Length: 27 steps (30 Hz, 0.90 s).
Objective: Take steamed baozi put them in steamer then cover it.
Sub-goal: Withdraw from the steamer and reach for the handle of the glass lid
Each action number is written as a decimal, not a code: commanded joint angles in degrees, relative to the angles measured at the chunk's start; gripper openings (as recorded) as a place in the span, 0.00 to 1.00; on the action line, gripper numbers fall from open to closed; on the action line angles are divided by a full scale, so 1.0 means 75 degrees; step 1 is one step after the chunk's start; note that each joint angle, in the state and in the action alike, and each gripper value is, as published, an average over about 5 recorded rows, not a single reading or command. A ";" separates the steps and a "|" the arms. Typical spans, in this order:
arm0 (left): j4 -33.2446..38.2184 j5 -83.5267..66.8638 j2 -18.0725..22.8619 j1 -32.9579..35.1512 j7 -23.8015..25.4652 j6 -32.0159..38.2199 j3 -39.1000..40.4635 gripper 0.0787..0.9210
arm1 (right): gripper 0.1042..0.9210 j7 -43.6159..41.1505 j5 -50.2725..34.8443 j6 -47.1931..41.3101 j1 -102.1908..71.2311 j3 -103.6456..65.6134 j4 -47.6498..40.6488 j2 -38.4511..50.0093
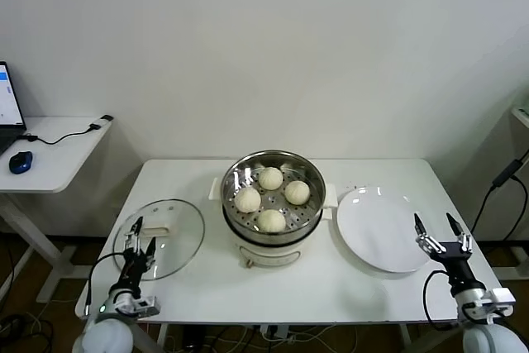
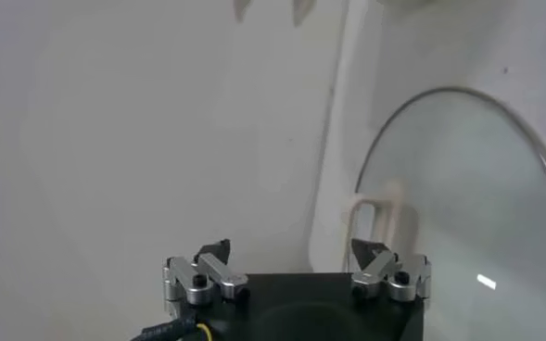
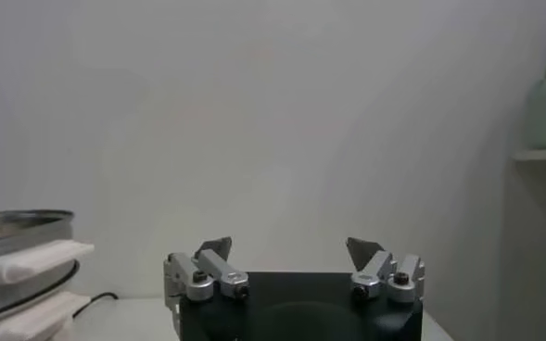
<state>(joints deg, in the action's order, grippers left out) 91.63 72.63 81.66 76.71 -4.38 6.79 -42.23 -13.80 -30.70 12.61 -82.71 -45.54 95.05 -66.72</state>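
Observation:
Several cream-white baozi (image 1: 271,178) sit inside the shiny steel steamer (image 1: 307,164) on its white cooker base, at the table's middle. The clear glass cover (image 1: 175,233) with a white handle (image 1: 156,230) lies flat on the table left of the steamer; it also shows in the left wrist view (image 2: 458,185). My left gripper (image 1: 140,233) is open and empty, low at the table's front left, over the cover's near edge. My right gripper (image 1: 439,226) is open and empty at the front right, beside the white plate. The steamer's rim shows in the right wrist view (image 3: 18,222).
An empty white plate (image 1: 376,227) lies right of the steamer. A side desk (image 1: 58,150) with a laptop, a blue mouse (image 1: 20,162) and a cable stands at the far left. The table's front edge (image 1: 289,313) runs between my arms.

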 commanded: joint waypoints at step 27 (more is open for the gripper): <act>-0.1434 0.0697 0.0161 -0.1286 -0.0347 -0.0928 0.0167 0.88 | 0.88 0.0042 0.0106 0.0156 -0.0155 -0.0139 -0.0197 -0.0135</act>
<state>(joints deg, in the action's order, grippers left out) 82.55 77.14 82.74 68.73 -6.68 0.87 -41.07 -13.46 -29.97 13.66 -83.79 -46.53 93.71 -67.64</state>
